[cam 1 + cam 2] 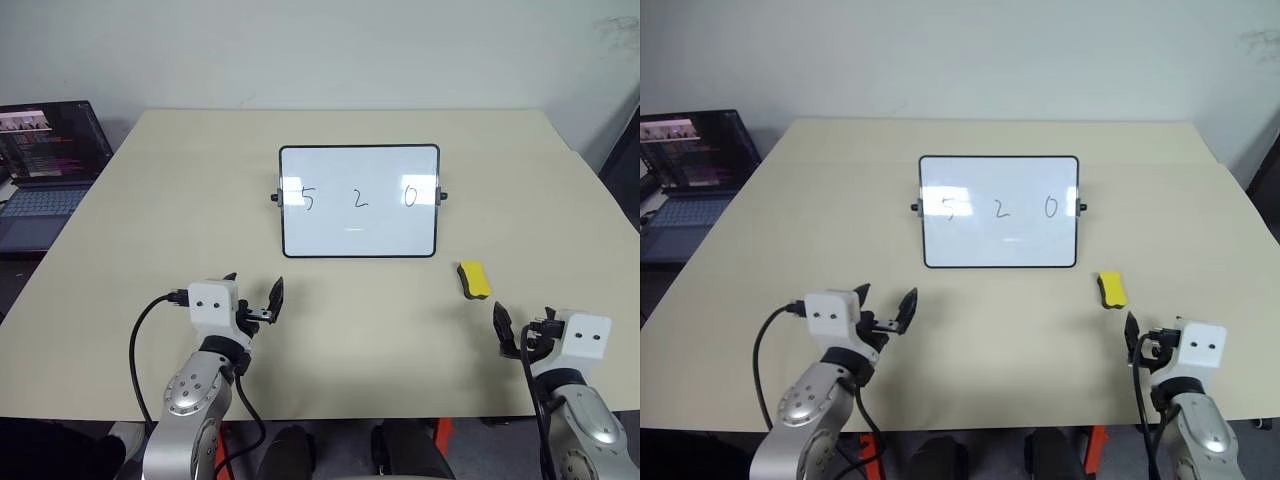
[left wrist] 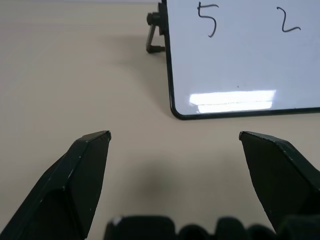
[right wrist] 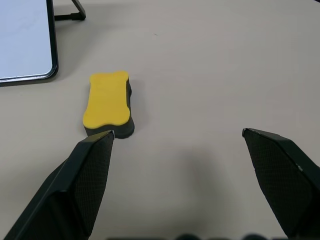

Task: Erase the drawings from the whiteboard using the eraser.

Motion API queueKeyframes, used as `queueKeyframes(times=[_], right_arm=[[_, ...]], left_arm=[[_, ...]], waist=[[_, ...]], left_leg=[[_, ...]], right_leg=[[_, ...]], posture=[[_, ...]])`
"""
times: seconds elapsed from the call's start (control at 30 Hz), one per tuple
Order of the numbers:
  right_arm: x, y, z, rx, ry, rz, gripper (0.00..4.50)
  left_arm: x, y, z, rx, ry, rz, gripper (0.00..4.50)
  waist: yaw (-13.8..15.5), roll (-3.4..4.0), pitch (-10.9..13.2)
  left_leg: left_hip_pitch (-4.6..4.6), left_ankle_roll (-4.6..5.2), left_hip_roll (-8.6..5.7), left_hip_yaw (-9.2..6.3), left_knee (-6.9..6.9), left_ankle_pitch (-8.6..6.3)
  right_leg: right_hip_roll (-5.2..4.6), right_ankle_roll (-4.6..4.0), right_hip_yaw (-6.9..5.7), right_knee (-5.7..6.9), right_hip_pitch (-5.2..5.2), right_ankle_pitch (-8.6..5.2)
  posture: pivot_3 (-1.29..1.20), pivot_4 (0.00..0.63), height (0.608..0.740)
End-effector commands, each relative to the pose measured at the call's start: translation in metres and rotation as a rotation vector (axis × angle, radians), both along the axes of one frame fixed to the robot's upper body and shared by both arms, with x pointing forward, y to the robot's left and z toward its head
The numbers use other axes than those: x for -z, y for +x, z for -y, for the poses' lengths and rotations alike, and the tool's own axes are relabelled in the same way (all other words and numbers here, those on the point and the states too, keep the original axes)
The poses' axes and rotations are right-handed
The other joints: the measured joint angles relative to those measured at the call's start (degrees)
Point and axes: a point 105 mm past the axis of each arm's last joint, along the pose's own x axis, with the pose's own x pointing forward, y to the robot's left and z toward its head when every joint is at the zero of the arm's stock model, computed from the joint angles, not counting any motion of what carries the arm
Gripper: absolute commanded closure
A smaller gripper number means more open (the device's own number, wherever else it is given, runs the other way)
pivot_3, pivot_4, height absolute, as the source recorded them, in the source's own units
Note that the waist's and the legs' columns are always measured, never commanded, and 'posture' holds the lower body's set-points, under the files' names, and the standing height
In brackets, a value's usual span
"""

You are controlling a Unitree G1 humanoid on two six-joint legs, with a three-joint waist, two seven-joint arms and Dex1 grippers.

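Table bare but for whiteboard w/ drawings; eraser just ahead of right gripper, jaws wide, empty (left gripper likewise). Centre jaws over eraser's narrow sides first.

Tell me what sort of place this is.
Probably an office or lab workspace: a plain beige table against a bare wall, a small whiteboard standing on it, and an open laptop beside it.

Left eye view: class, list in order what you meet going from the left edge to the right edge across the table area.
laptop → left gripper → whiteboard with the drawings 5, 2, 0 → eraser → right gripper
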Motion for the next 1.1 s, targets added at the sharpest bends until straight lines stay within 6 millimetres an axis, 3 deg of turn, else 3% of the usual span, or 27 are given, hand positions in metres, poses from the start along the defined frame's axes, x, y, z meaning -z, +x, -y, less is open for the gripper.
queueKeyframes(times=[0.03, 0.37, 0.67, 0.8, 1.1], right_arm=[[-0.022, 0.001, 0.003, 0.009, -0.027, 0.077, 0.02], [-0.026, 0.021, -0.005, 0.001, 0.002, 0.095, 0.02], [-0.030, 0.028, -0.012, -0.025, 0.003, 0.107, 0.02], [-0.025, 0.027, -0.005, -0.013, -0.015, 0.082, 0.02], [-0.028, 0.040, -0.016, -0.043, 0.002, -0.017, 0.02]], left_arm=[[-0.015, 0.000, 0.005, 0.024, 0.010, 0.060, 0.00], [-0.024, 0.007, -0.006, -0.016, 0.062, 0.095, 0.00], [-0.025, 0.011, -0.010, -0.021, 0.056, 0.108, 0.00], [-0.023, 0.010, -0.008, -0.011, 0.065, 0.108, 0.00], [-0.034, 0.021, -0.019, 0.000, 0.094, 0.125, 0.00]], waist=[[-0.05, 0.00, 0.00], [-0.03, -0.01, 0.01], [-0.02, -0.01, 0.02], [-0.01, -0.01, 0.02], [-0.10, -0.02, 0.02]], left_leg=[[0.00, 0.00, 0.00, 0.01, 0.00, 0.00], [0.01, -0.01, -0.01, -0.01, -0.03, 0.01], [0.02, -0.01, -0.01, -0.01, -0.02, 0.00], [0.02, -0.01, -0.02, -0.01, -0.02, 0.00], [0.01, -0.01, -0.02, 0.00, -0.01, 0.01]], right_leg=[[0.00, 0.00, 0.01, 0.00, 0.00, 0.00], [0.01, -0.01, 0.00, 0.00, 0.01, 0.00], [0.00, -0.01, -0.01, -0.02, 0.01, 0.00], [-0.01, -0.01, -0.01, -0.04, -0.01, 0.00], [0.00, -0.01, 0.00, 0.03, 0.00, 0.01]], posture=[[0.00, 0.150, 0.740], [0.00, 0.150, 0.740], [0.00, 0.150, 0.740], [0.00, 0.150, 0.740], [0.00, 0.150, 0.740]])
